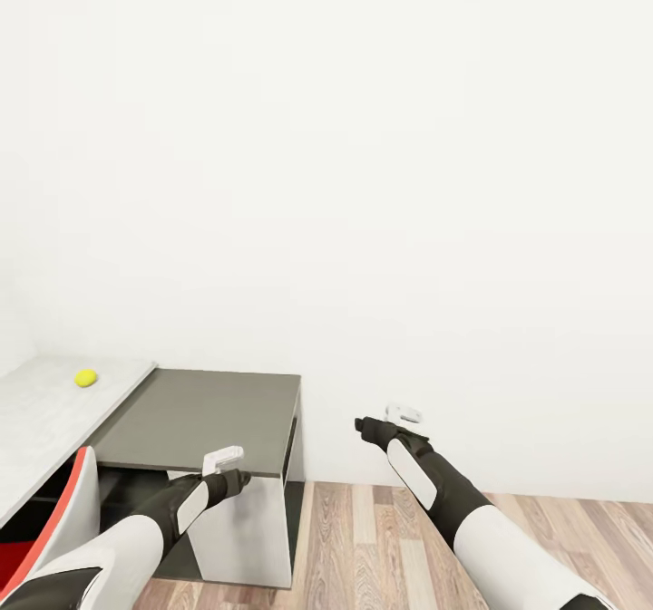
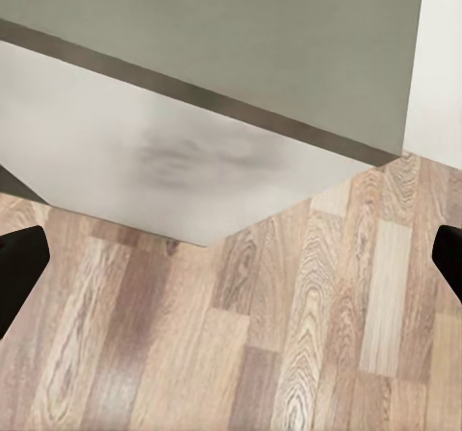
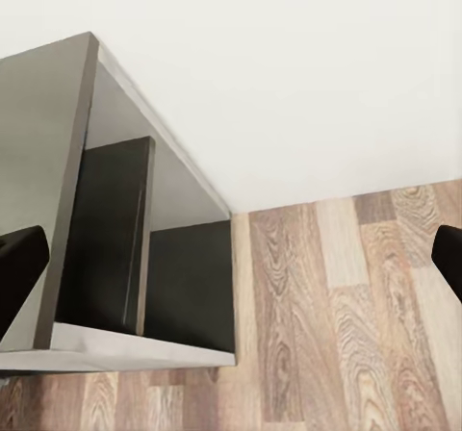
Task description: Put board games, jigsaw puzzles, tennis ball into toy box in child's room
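A small yellow-green tennis ball [image 1: 85, 377] sits at the far left of the head view, about two thirds down the frame. It is round, plain and bright, resting on the pale grey-white tabletop [image 1: 36, 420] whose corner reaches in from the lower left edge. Just right of that tabletop stands a low cabinet [image 1: 204, 415] with a dark grey top and white sides, its open front showing dark shelves in the right wrist view [image 3: 144, 258]. A red-and-white chair [image 1: 54, 524] edges in at the lower left corner.

Both arms reach forward over the wooden plank floor [image 1: 381, 547]. The left gripper [image 1: 224, 461] hovers at the cabinet's near edge, lower left of centre; the right gripper [image 1: 399, 417] hangs right of centre, before the blank white wall [image 1: 363, 184]. In each wrist view the dark fingertips [image 2: 21, 263] [image 3: 19, 258] stand at opposite frame edges — jaws spread wide, grasping nothing.
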Controlling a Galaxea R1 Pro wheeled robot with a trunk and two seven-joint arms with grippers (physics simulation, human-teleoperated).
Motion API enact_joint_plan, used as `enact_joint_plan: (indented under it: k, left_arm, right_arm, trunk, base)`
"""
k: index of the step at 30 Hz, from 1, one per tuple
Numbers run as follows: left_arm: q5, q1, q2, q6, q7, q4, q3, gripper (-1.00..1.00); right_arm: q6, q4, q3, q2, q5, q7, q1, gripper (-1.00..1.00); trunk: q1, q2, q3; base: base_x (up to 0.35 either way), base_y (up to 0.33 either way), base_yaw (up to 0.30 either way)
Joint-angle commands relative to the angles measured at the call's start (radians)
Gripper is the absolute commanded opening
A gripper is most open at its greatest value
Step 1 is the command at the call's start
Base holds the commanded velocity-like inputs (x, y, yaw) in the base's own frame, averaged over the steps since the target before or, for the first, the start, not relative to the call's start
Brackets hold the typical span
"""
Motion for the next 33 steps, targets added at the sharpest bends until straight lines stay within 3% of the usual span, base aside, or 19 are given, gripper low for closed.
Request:
enact_joint_plan:
  k: [1, 14, 19, 24, 26, 28, 30, 32, 33]
  left_arm:
    - [0.006, 0.0, 0.0, 0.007, -0.003, -0.002, 0.007, 1.0]
    - [0.011, -0.004, 0.009, 0.057, -0.013, -0.01, 0.011, 1.0]
    - [0.012, -0.006, 0.017, 0.184, -0.018, -0.079, 0.012, 1.0]
    - [0.016, -0.006, 0.044, 0.335, -0.033, -0.142, 0.015, 1.0]
    - [0.017, -0.006, 0.059, 0.391, -0.064, -0.154, 0.016, 1.0]
    - [0.018, -0.007, 0.08, 0.467, -0.15, -0.163, 0.017, 1.0]
    - [0.018, -0.009, 0.094, 0.503, -0.209, -0.165, 0.017, 1.0]
    - [0.018, -0.01, 0.127, 0.563, -0.342, -0.167, 0.017, 1.0]
    - [0.017, -0.01, 0.136, 0.576, -0.375, -0.167, 0.017, 1.0]
  right_arm:
    - [0.002, -0.001, 0.004, -0.001, -0.007, -0.008, 0.0, 1.0]
    - [0.002, -0.01, 0.004, -0.001, -0.005, -0.008, 0.0, 1.0]
    - [0.003, -0.031, 0.004, -0.002, -0.005, 0.008, 0.0, 1.0]
    - [0.02, -0.126, 0.004, -0.017, -0.007, 0.04, 0.027, 1.0]
    - [0.044, -0.195, 0.003, -0.024, -0.007, 0.046, 0.058, 1.0]
    - [0.098, -0.297, 0.002, -0.028, -0.008, 0.049, 0.093, 1.0]
    - [0.127, -0.342, 0.001, -0.028, -0.008, 0.049, 0.104, 1.0]
    - [0.171, -0.403, 0.0, -0.025, -0.008, 0.047, 0.115, 1.0]
    - [0.178, -0.412, 0.0, -0.024, -0.008, 0.047, 0.117, 1.0]
  trunk:
    - [0.0, -0.001, 0.0]
    - [0.0, -0.001, 0.0]
    - [0.0, -0.001, 0.0]
    - [0.0, -0.001, 0.0]
    - [0.0, -0.001, 0.0]
    - [0.0, -0.001, 0.0]
    - [0.0, -0.001, 0.0]
    - [0.0, -0.001, 0.0]
    - [0.0, -0.001, 0.0]
  base:
    - [0.0, 0.0, 0.002]
    - [0.0, 0.0, 0.0]
    - [0.0, 0.0, 0.0]
    - [0.0, 0.0, 0.0]
    - [0.0, 0.0, 0.0]
    - [0.0, 0.0, 0.0]
    - [0.0, 0.0, 0.0]
    - [0.0, 0.0, 0.0]
    - [0.0, 0.0, 0.0]
